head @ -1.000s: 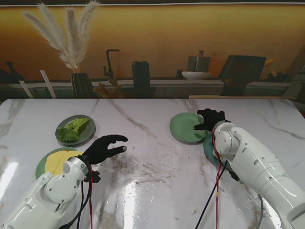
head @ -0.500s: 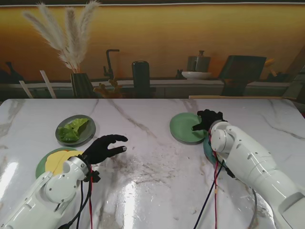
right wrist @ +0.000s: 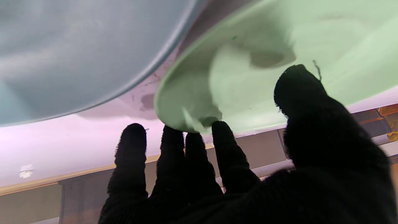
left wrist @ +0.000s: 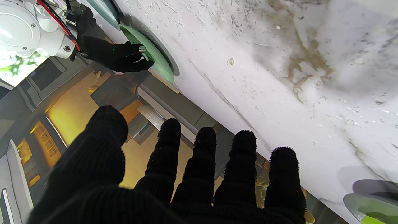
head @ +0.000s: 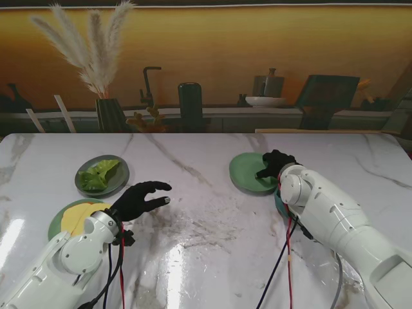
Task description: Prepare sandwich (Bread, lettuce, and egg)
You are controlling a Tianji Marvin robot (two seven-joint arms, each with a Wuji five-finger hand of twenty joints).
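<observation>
Two hands are in play, and only your right hand (head: 275,162) is on anything: its fingers (right wrist: 222,137) curl at the right rim of the light green plate (head: 246,172), the thumb lying over the plate's face. Whether that is a firm pinch or only a touch, you cannot tell from these views. Just beside it, partly hidden under your right forearm, sits a darker teal plate (head: 281,203), and neither plate shows any food that you can make out.

Your left hand (head: 143,198) hovers over bare marble (head: 206,238) with its fingers spread, holding nothing. Next to that wrist lies a green plate (head: 56,223) carrying a pale yellow slab, which could be the bread or the egg; the pictures do not settle it. Farther from you, the lettuce (head: 100,175) rests on its own grey plate (head: 122,177).

Judging by this, no layer has been stacked yet. All the assembly is left, and the plate under your right hand looks like the likely building spot.
</observation>
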